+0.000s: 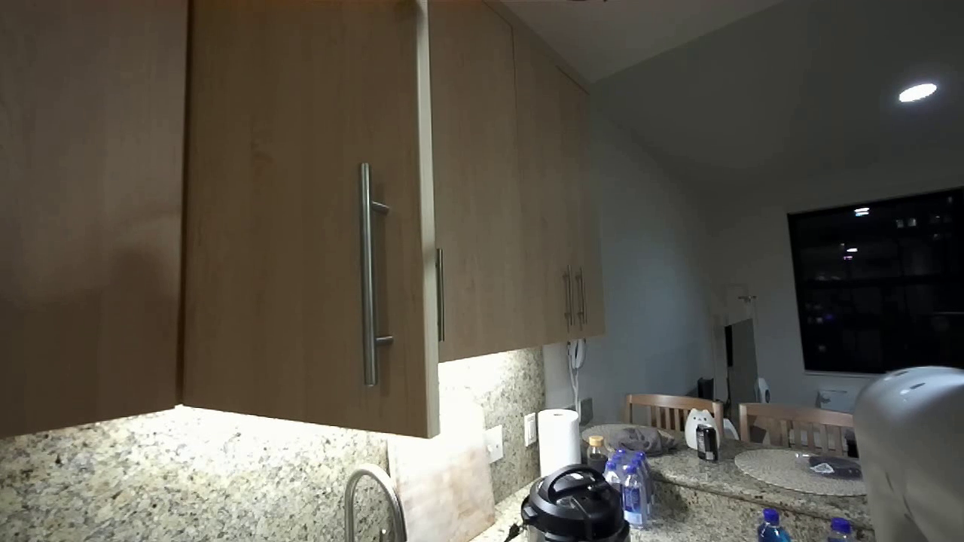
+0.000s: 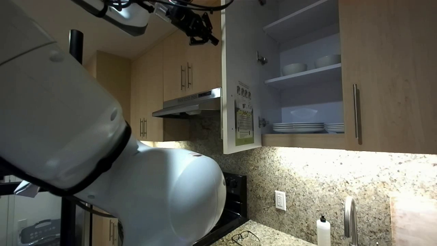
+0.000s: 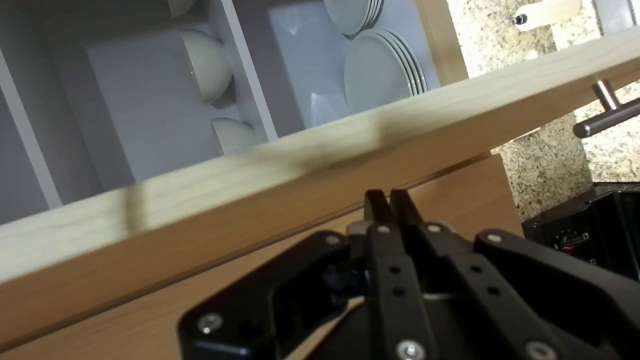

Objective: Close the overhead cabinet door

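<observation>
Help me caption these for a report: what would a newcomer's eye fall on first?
Probably the open door, jutting out at the upper middle of an exterior view, with bowls above stacked plates in the cabinet to its right. Next, the big white arm filling much of the left there. Then the shut black gripper at the bottom of the wrist view, on the door's outer side.

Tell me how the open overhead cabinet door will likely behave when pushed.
The overhead cabinet door should stay stiff, being a thick, flat panel. It will likely swing rather than slide, given its hinges. Looking smooth, it may let the claw skid.
</observation>
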{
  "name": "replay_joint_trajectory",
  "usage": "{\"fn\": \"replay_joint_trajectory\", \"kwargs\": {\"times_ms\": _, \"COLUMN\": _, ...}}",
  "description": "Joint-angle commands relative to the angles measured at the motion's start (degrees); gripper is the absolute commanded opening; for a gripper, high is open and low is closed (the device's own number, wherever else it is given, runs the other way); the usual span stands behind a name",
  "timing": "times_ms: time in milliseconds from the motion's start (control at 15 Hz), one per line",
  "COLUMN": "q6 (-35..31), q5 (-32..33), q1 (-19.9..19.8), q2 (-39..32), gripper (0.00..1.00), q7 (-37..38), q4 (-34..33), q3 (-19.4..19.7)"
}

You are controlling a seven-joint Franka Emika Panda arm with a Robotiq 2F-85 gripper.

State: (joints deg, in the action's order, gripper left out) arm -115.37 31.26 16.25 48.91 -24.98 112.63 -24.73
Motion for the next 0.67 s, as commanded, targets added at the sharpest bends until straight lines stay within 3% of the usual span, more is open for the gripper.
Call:
{"fn": "replay_joint_trajectory", "kwargs": {"times_ms": 0, "q6": -1.09, "q5": 2.07, "q1": 0.45, "q2": -3.76, "gripper": 0.06, "q7": -3.09, "q4": -2.52, "q3": 1.44}}
{"fn": "replay_joint_trajectory", "kwargs": {"times_ms": 600, "q6": 1.05, "q5": -0.93, "q1": 1.65, "q2": -9.33, "gripper": 0.07, "q7": -5.24, "q4": -6.85, "q3": 6.04}}
